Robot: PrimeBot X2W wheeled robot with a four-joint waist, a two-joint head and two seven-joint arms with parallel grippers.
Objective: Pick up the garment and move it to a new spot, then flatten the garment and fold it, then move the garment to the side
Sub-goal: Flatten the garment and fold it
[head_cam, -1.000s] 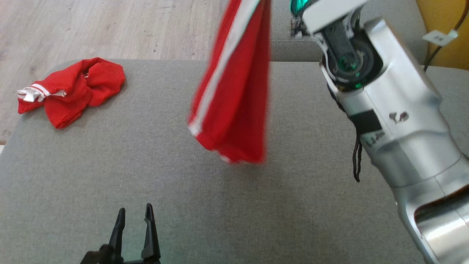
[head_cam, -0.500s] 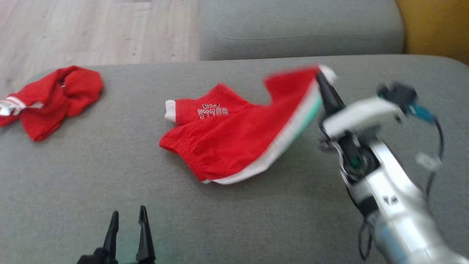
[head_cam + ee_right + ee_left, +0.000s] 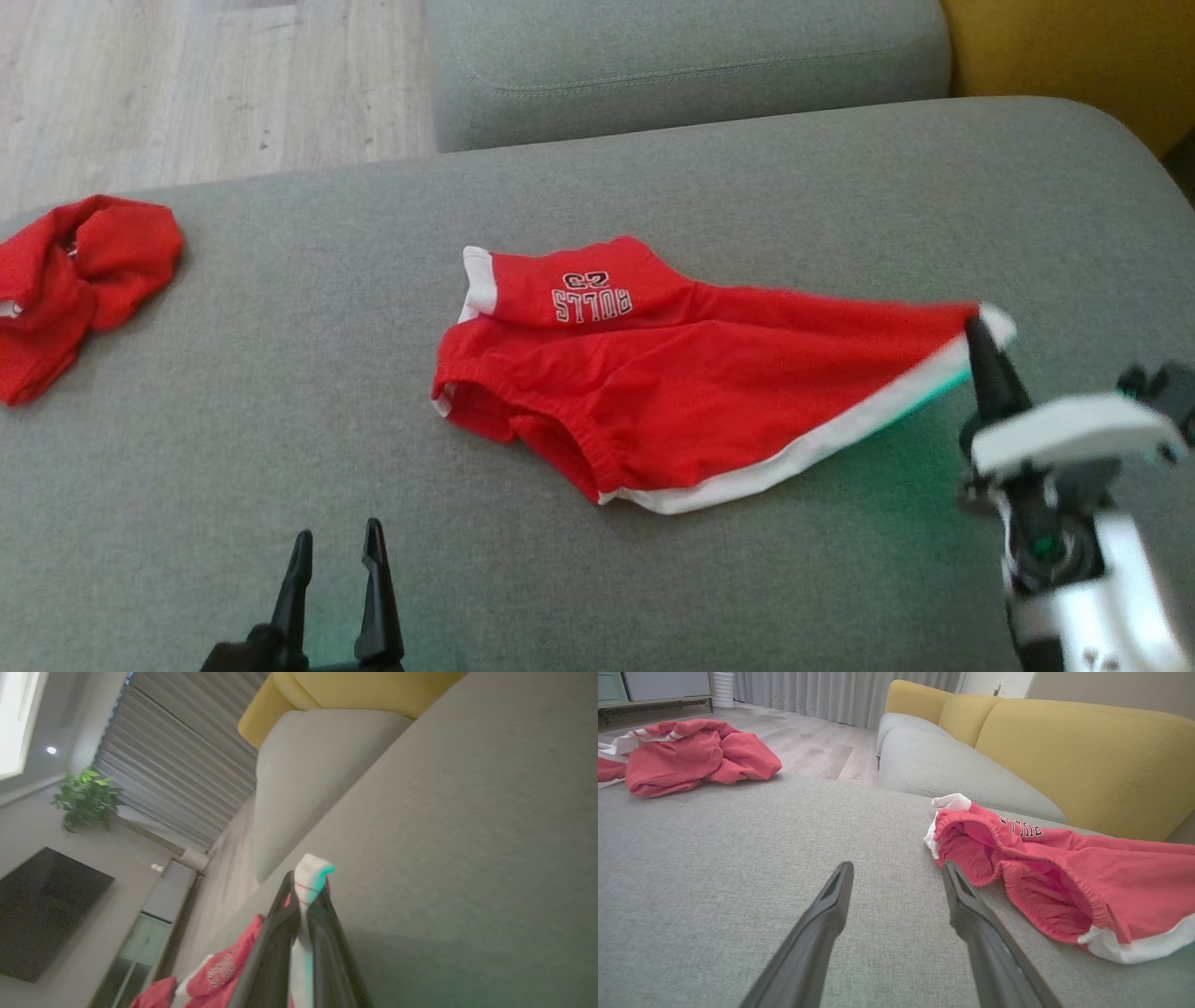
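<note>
Red basketball shorts (image 3: 691, 401) with white trim are spread near the middle of the grey sofa cushion (image 3: 233, 439), with the printed lettering facing up and the elastic waistband turned toward the left gripper (image 3: 337, 541). At the shorts' right end, a white-trimmed corner is pinched between the closed fingers of the right gripper (image 3: 980, 336) and is raised slightly. The left gripper is held low over the cushion's near edge, its fingers spread apart and empty, near the waistband but not touching it. A second crumpled red garment (image 3: 75, 271) is seen at the cushion's left edge, well apart from the shorts.
</note>
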